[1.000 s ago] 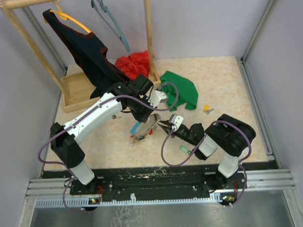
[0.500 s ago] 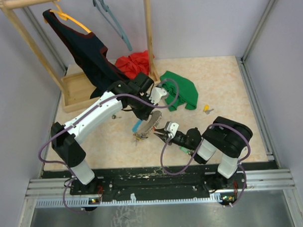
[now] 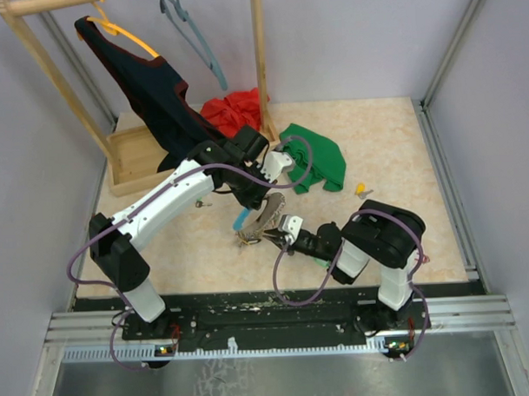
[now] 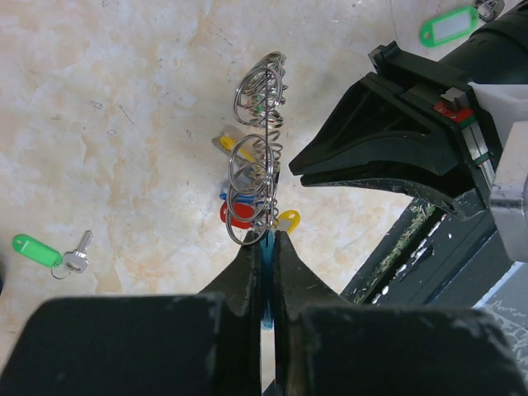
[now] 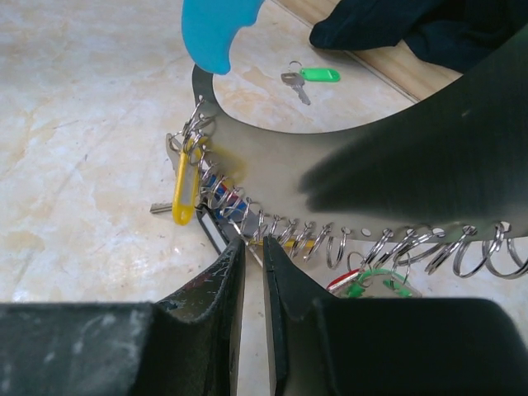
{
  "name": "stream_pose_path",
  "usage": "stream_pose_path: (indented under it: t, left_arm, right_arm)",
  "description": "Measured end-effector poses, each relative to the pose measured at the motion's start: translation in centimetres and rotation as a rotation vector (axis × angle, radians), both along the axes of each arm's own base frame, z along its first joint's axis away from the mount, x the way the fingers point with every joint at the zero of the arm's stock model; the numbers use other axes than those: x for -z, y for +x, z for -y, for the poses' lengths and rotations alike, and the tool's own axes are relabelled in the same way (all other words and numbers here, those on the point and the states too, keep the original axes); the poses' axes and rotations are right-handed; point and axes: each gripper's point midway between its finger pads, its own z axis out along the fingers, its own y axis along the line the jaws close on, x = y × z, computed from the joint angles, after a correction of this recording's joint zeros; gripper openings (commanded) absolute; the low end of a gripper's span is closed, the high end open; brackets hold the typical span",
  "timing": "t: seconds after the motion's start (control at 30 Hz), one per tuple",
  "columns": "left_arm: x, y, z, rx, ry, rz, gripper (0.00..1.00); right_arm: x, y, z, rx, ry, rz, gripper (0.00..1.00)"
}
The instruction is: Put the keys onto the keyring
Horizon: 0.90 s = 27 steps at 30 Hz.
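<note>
**Keyring band lies crosswise before the right fingers**

My left fingers clamp the keyring by its blue part, standing on edge. Its band runs crosswise just before my right fingers, which are nearly closed; a grip I cannot confirm. Two green keys lie apart on the table.

No words, brands, numbers or signs can be read in any view. The green key tag at the upper right of the left wrist view has a white label window with nothing legible on it. The green tag at the top centre of the right wrist view is too small to read.
</note>
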Motion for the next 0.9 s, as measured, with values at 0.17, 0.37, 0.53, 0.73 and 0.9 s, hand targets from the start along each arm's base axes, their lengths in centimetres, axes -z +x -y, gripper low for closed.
stream_pose_path:
  t: [0.17, 0.37, 0.53, 0.73, 0.9]
  left_arm:
    - [0.0, 0.0, 0.0, 0.002, -0.002, -0.002, 0.0]
    - [-0.1, -0.1, 0.1, 0.003, -0.008, -0.002, 0.0]
    - [-0.3, -0.1, 0.2, 0.006, -0.016, -0.001, 0.0]
    - [-0.3, -0.2, 0.3, 0.009, -0.021, -0.003, 0.0]
    - [-0.3, -0.2, 0.3, 0.01, -0.022, -0.004, 0.0]
  right_arm:
    - [0.6, 0.4, 0.2, 0.026, -0.012, -0.01, 0.15]
    - [1.1, 1.1, 0.2, 0.056, -0.021, -0.016, 0.16]
    - [1.3, 1.4, 0.1, 0.067, -0.022, -0.017, 0.16]
    - [1.1, 1.6, 0.0, 0.074, -0.018, -0.012, 0.15]
    - [1.1, 1.8, 0.1, 0.082, -0.019, -0.012, 0.17]
